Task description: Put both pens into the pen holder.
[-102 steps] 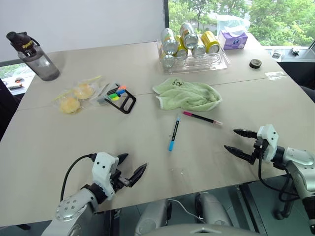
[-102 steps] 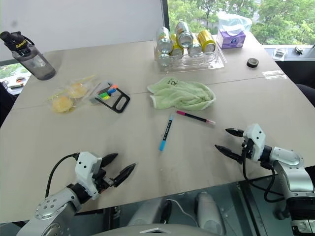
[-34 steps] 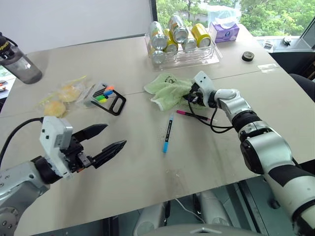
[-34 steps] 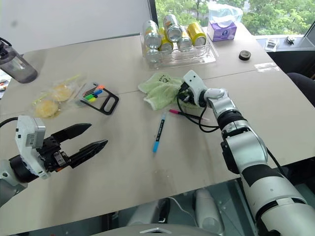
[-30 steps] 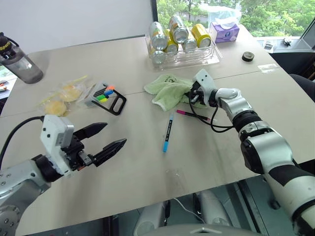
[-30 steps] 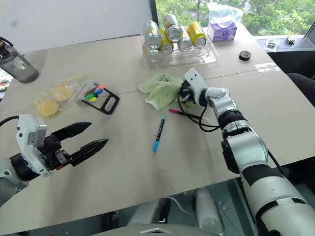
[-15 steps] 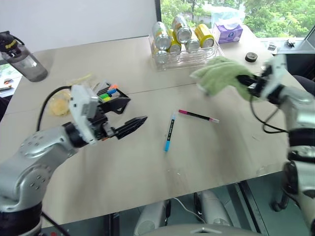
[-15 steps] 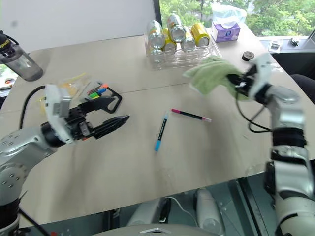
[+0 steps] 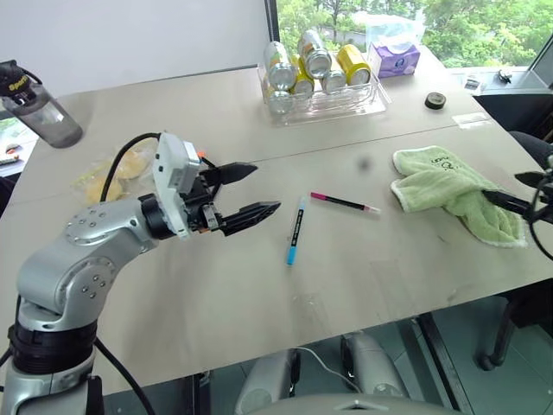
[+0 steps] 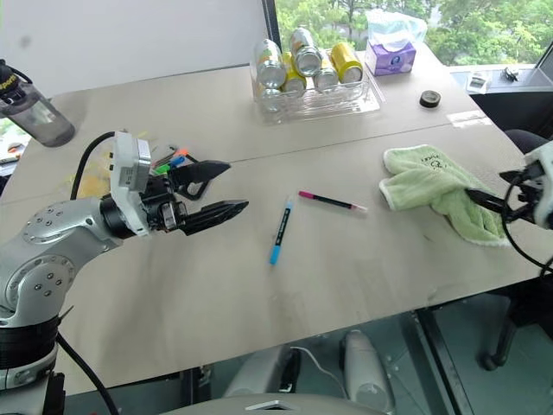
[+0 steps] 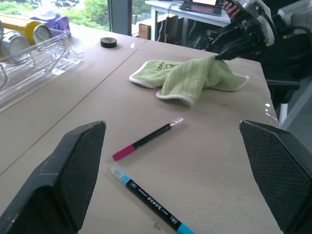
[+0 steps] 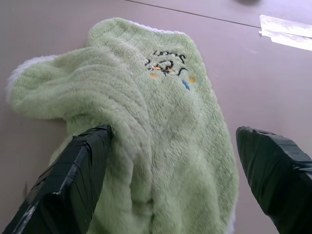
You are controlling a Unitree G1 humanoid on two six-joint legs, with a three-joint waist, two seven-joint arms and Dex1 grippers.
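- Head views: our left gripper [image 9: 249,190] hangs above the table [image 9: 259,294], jaws wide and empty. The black-and-blue pen [image 9: 295,231] lies just beyond its fingertips, the pink-ended pen [image 9: 344,203] further out. The pen holder [image 10: 192,175] sits beside the gripper's wrist, partly hidden.
- Our right gripper [image 9: 527,192] is at the table's far right edge, jaws apart over the green towel [image 9: 454,186], gripping nothing.
- Left wrist view: both pens lie between our spread fingers [image 11: 68,170], well ahead.
- Right wrist view: the towel lies between our parted fingers [image 12: 80,168].
- Risk: a shallow pinch could roll the slim pen away; swinging back could knock the holder or the markers [image 10: 167,161].
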